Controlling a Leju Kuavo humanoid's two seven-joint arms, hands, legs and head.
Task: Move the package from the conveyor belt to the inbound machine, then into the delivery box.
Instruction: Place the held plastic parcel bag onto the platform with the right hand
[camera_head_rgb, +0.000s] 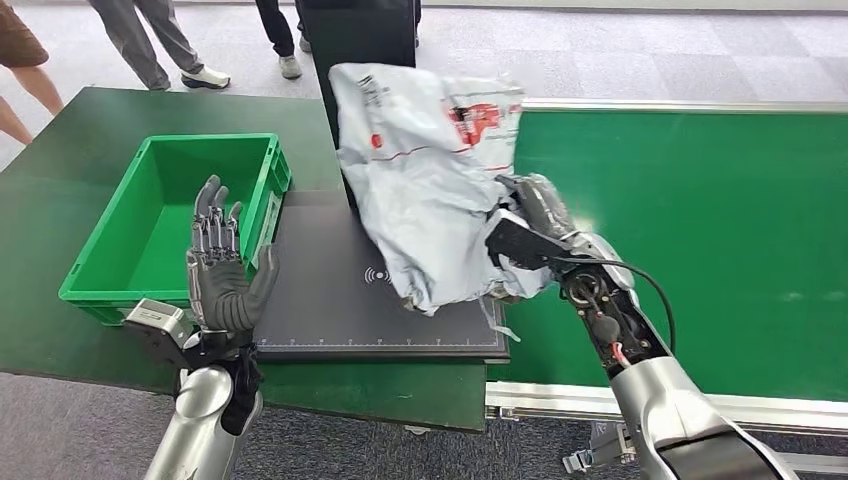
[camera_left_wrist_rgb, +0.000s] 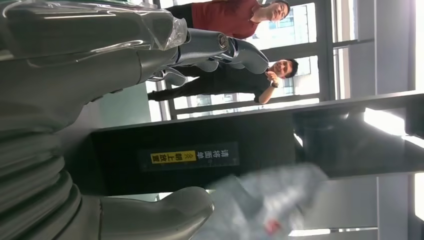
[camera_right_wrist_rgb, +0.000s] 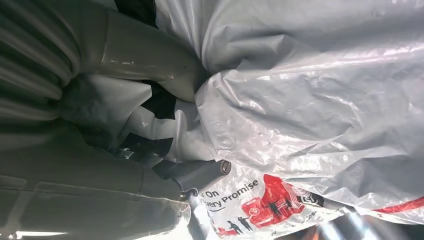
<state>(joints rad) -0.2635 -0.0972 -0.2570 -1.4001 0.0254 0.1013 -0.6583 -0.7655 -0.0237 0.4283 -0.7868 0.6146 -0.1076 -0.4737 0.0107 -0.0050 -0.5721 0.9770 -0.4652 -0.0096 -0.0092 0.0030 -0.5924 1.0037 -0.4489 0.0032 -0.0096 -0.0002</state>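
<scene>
1. right hand (camera_head_rgb: 527, 225) has the package (camera_head_rgb: 430, 180) in a firm grip, fingers dug into the crumpled grey plastic on its right side. The forearm comes up from the lower right over the near edge of the conveyor belt (camera_head_rgb: 700, 230)
2. the package is off the surface, hanging tilted above the dark scanner pad (camera_head_rgb: 330, 290), its lower end close over the pad's right half. Top end leans against or in front of the black upright post (camera_head_rgb: 350, 50) at the pad's far edge, can't tell which
3. left hand (camera_head_rgb: 220, 265) is raised upright near the pad's left edge, fingers spread and pointing up, holding nothing
4. green box (camera_head_rgb: 100, 290) sits right beside the pad on the dark green table (camera_head_rgb: 60, 140), just behind the left hand
5. a few people's legs (camera_head_rgb: 150, 40) stand past the table's far edge
</scene>
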